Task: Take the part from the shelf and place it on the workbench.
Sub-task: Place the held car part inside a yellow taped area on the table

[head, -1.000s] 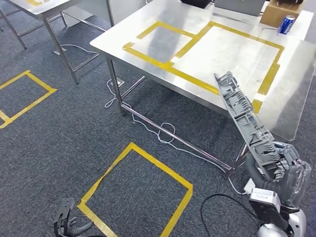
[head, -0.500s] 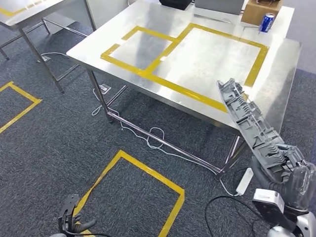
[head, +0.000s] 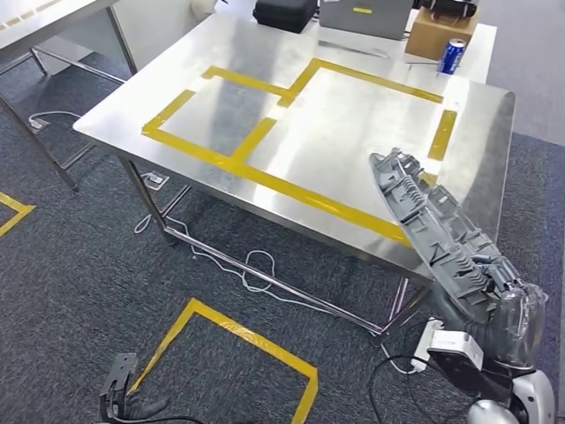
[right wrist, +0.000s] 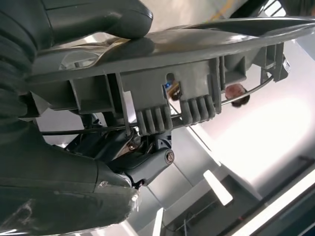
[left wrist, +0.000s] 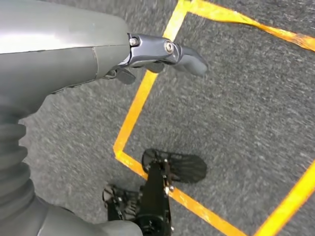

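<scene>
A long grey ribbed plastic part (head: pixel 433 230) slants up from the lower right, its far end over the near right edge of the steel workbench (head: pixel 320 124). My right hand (head: pixel 513 322) grips the part's lower end; in the right wrist view the thumb lies over the part (right wrist: pixel 193 64) and darker fingers (right wrist: pixel 148 164) curl beneath it. My left hand (head: pixel 120 402) hangs low at the bottom left above the carpet, holding nothing, its fingers (left wrist: pixel 174 51) stretched out.
Yellow tape marks two rectangles (head: pixel 300 115) on the workbench. At its far edge stand a blue can (head: pixel 453 56), a cardboard box (head: pixel 443 31), a black case (head: pixel 283 13) and a laptop (head: pixel 363 16). Cables (head: pixel 256 265) and a power strip (head: pixel 426 344) lie on the floor.
The whole scene has shifted left and nearer, so the camera has turned and moved toward the workbench. The part stays in my right hand, its tip now over the table's edge.
</scene>
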Action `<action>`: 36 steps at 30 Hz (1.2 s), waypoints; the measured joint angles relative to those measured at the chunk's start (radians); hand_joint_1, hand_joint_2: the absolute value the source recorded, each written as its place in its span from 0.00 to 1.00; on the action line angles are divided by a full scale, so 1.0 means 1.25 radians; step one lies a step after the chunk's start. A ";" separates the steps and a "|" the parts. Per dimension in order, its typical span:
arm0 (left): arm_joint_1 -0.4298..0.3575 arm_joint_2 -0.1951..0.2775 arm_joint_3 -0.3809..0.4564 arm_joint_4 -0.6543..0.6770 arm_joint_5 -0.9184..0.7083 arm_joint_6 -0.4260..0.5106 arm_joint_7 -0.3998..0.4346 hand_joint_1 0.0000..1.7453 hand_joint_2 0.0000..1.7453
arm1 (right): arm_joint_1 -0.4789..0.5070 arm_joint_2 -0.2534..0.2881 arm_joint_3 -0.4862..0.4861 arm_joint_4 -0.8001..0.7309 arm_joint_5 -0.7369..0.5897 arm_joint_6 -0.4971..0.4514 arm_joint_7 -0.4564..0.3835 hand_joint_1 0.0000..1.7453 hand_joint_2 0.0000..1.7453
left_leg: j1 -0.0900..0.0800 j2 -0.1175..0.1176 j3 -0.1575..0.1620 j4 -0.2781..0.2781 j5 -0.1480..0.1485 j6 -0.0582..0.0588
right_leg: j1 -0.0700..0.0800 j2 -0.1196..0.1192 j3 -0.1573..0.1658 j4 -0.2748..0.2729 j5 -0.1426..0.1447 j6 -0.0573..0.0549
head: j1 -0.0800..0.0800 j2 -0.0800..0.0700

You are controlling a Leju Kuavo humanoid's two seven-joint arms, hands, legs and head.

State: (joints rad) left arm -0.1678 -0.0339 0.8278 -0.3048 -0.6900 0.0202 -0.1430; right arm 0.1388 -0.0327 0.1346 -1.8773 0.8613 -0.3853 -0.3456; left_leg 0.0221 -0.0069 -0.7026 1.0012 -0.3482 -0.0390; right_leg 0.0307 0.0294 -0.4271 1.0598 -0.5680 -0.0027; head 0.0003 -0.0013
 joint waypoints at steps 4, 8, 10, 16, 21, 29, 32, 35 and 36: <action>0.000 0.004 -0.002 0.000 -0.008 0.006 0.013 0.00 1.00 | 0.001 -0.006 0.019 0.007 0.020 0.001 0.011 1.00 1.00 | 0.002 -0.015 0.047 0.000 -0.041 0.013 | -0.009 -0.013 -0.144 0.176 -0.037 0.017 | 0.002 0.000; 0.001 0.006 -0.002 0.000 -0.006 0.009 0.016 0.00 1.00 | 0.002 -0.013 0.030 0.017 0.028 0.001 0.021 1.00 1.00 | 0.005 -0.046 0.121 -0.001 -0.098 0.009 | -0.029 -0.011 -0.221 0.132 -0.110 0.033 | 0.004 0.000; -0.001 0.007 -0.002 0.000 -0.004 0.010 0.018 0.00 1.00 | 0.005 -0.016 0.035 0.023 0.031 0.003 0.025 1.00 1.00 | 0.008 -0.062 0.155 -0.001 -0.127 0.004 | -0.039 0.004 -0.231 0.044 0.033 0.040 | 0.004 0.000; -0.009 0.001 -0.003 0.000 0.000 0.011 0.023 0.00 1.00 | -0.009 -0.020 0.054 0.030 0.041 0.007 0.036 1.00 1.00 | 0.023 -0.050 0.173 0.059 -0.127 -0.025 | -0.017 -0.005 -0.166 -0.030 0.127 -0.005 | 0.001 0.000; -0.005 0.003 -0.003 0.000 0.002 0.010 0.022 0.00 1.00 | -0.009 -0.021 0.059 0.036 0.043 0.008 0.041 1.00 1.00 | 0.002 -0.008 0.003 0.220 -0.210 -0.013 | -0.010 -0.023 -0.092 -0.035 0.067 -0.020 | -0.005 0.000; 0.001 0.010 -0.004 0.000 0.004 0.012 0.020 0.00 1.00 | -0.015 -0.021 0.068 0.053 0.036 0.023 0.053 1.00 1.00 | -0.010 0.009 -0.026 0.018 0.018 0.008 | -0.002 -0.027 0.023 -0.035 -0.029 0.001 | -0.008 0.000; -0.004 0.009 -0.004 0.000 0.005 0.010 0.016 0.00 1.00 | -0.022 -0.022 0.069 0.056 0.031 0.025 0.054 1.00 1.00 | -0.005 0.003 0.004 0.009 -0.004 0.021 | -0.005 -0.026 -0.034 0.072 0.010 0.013 | -0.002 0.000; -0.004 0.010 -0.004 0.000 0.005 0.010 0.015 0.00 1.00 | -0.022 -0.023 0.070 0.062 0.030 0.026 0.054 1.00 1.00 | -0.003 -0.004 0.041 0.005 -0.037 0.024 | -0.014 -0.025 -0.144 0.189 -0.052 0.024 | 0.001 0.000; -0.004 0.010 -0.004 0.000 0.005 0.010 0.015 0.00 1.00 | -0.022 -0.023 0.070 0.064 0.029 0.026 0.054 1.00 1.00 | -0.003 -0.007 0.055 0.005 -0.050 0.023 | -0.017 -0.025 -0.170 0.194 -0.088 0.028 | 0.002 0.000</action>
State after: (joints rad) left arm -0.1730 -0.0218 0.8232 -0.3052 -0.6832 0.0328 -0.1241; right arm 0.1113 -0.0615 0.2219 -1.7972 0.8981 -0.3531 -0.2776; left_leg 0.0183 -0.0153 -0.6337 1.0075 -0.4101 -0.0106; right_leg 0.0094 -0.0015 -0.6390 1.3019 -0.6778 0.0318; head 0.0026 -0.0015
